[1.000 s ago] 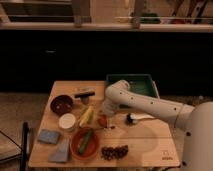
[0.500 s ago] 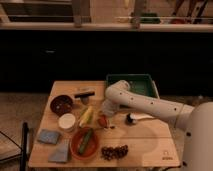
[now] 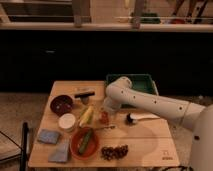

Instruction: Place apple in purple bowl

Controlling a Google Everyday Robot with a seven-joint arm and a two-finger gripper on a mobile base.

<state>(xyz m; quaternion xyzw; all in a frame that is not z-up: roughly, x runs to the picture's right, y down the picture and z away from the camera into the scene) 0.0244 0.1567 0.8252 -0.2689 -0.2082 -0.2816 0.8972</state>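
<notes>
Red-orange gripper fingers hang over the middle of a wooden table (image 3: pixel 150 145), at the end (image 3: pixel 105 111) of a white robot arm (image 3: pixel 145 100) reaching in from the right. Whether the gripper has hold of the apple cannot be told. The purple bowl (image 3: pixel 61 104) stands apart toward the table's left edge, beyond a corn cob (image 3: pixel 86 116) and 1 white cup (image 3: pixel 67 121). An orange bowl (image 3: pixel 74 144) and grapes (image 3: pixel 115 151) sit nearer the front.

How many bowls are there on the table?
2. The purple bowl sits near the table's left edge; the orange bowl sits near the front. The gripper is above the middle of the table.
</notes>
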